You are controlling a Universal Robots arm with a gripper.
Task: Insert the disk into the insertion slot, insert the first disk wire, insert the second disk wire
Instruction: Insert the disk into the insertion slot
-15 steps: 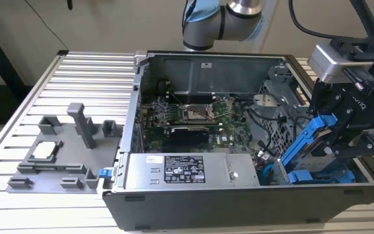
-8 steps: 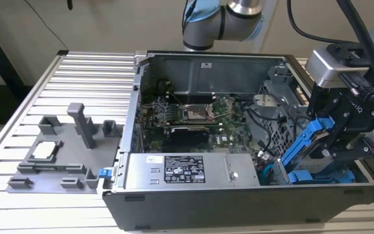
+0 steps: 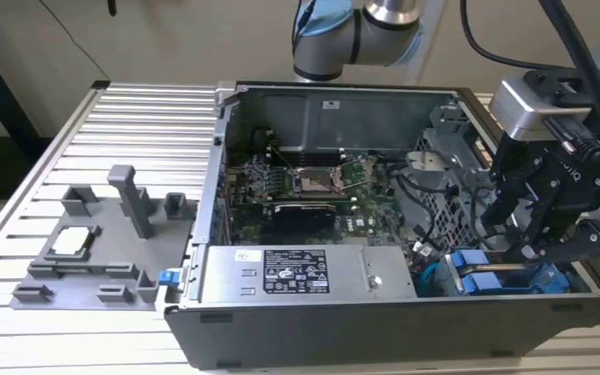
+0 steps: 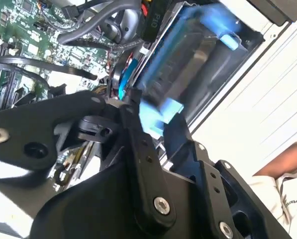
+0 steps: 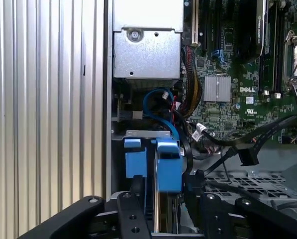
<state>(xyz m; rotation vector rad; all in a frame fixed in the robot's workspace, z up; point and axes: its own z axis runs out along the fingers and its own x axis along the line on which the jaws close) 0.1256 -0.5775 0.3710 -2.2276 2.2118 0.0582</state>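
My gripper hangs inside the open computer case at its near corner on the exterior view's right. Its black fingers are part open around the blue end of the disk, which stands on edge in the insertion slot of the grey drive cage. A second blue tab sits right beside it in the cage. In the second wrist view the disk looks smeared and reaches down into the bay, with the gripper at its blue tab. A loose black cable with a connector lies over the cage.
A grey box with a white-and-black sticker lies along the case's near wall, with the motherboard behind it. A perforated metal panel adjoins the cage. A grey fixture stands on the slatted table. A person's arm is outside the case.
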